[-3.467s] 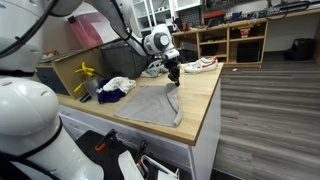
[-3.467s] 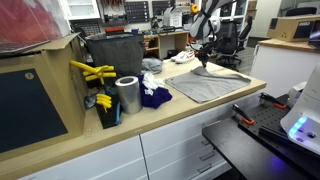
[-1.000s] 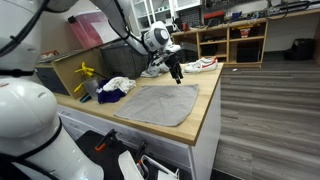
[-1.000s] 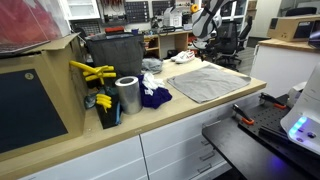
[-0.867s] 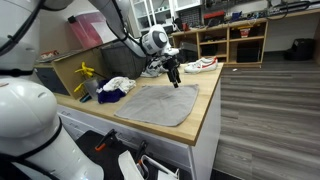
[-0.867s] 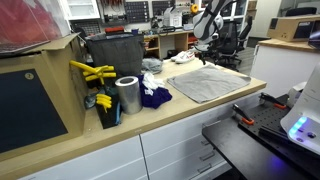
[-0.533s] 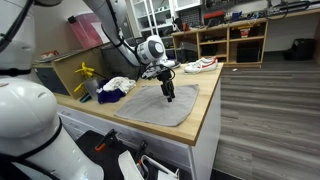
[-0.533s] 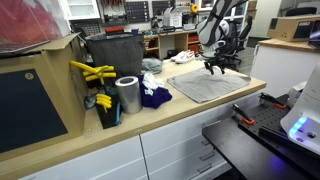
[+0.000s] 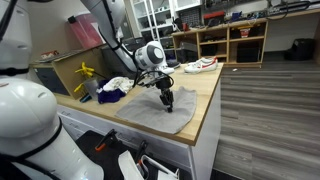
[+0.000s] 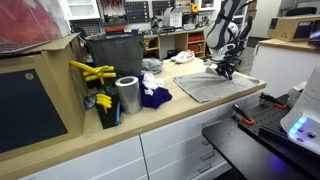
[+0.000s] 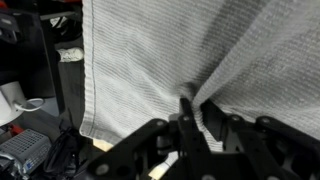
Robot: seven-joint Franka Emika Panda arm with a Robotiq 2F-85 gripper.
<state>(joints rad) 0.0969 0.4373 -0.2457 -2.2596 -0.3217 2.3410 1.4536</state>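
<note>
A grey towel [image 9: 150, 108] lies spread flat on the wooden counter, and it shows in both exterior views [image 10: 205, 87]. My gripper [image 9: 166, 102] is down on the towel near its front part, seen also in an exterior view [image 10: 224, 72]. In the wrist view the fingers [image 11: 195, 118] are shut on a pinched fold of the grey towel [image 11: 150, 60], and the cloth puckers up between them.
A purple cloth [image 10: 153, 96], a silver can [image 10: 127, 95], a black bin [image 10: 112, 57] and yellow tools [image 10: 92, 72] stand at the counter's other end. A white cloth [image 9: 120, 84] lies behind the towel. The counter's front edge [image 9: 204, 118] is close to the gripper.
The gripper has moved from the towel's far edge across and down onto its nearer part, and is now pinching a fold of it.
</note>
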